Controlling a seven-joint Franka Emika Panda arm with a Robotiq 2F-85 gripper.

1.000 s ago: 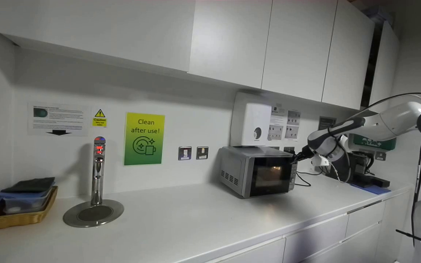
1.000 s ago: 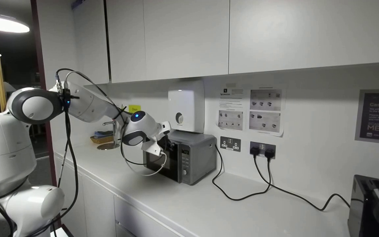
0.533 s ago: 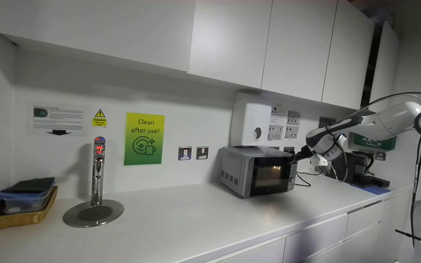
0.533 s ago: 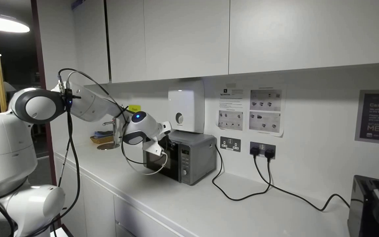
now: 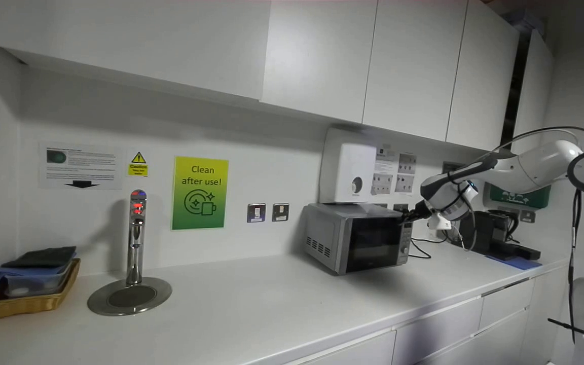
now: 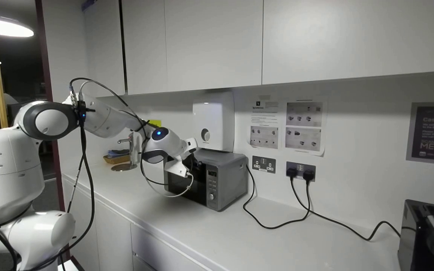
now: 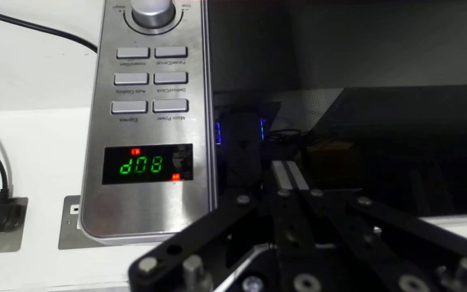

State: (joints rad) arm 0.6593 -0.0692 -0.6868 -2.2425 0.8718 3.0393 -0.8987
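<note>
The fingers (image 7: 297, 175) are narrow, their two grey pads (image 7: 281, 174) lying side by side against each other. They are in front of the dark door (image 5: 373, 246) of the microwave (image 6: 217, 184), near to its control panel (image 7: 148, 134); I cannot tell if they touch the door. The microwave is on the far side of the table (image 5: 251, 314), near the wall (image 6: 364, 131) and below one white dispenser (image 5: 340, 162). In an exterior view, the robot arm (image 6: 107, 120) and one white cable (image 6: 192, 181) stand in the way and hide a part of the door.

The panel carries one round knob (image 7: 152, 14), six buttons (image 7: 170, 78) and one lit display (image 7: 147, 165). In an exterior view, to the left of the microwave, there are two switches (image 5: 256, 213), one green and yellow poster (image 5: 201, 195), one tap (image 5: 136, 243) and, most to the left, one basket (image 5: 28, 305) with a clear box (image 5: 37, 284) in it. In an exterior view, to the right, there are two sockets (image 6: 264, 165); the right one takes two black plugs (image 6: 309, 175). One dark machine (image 6: 414, 233) stands at the near right.
</note>
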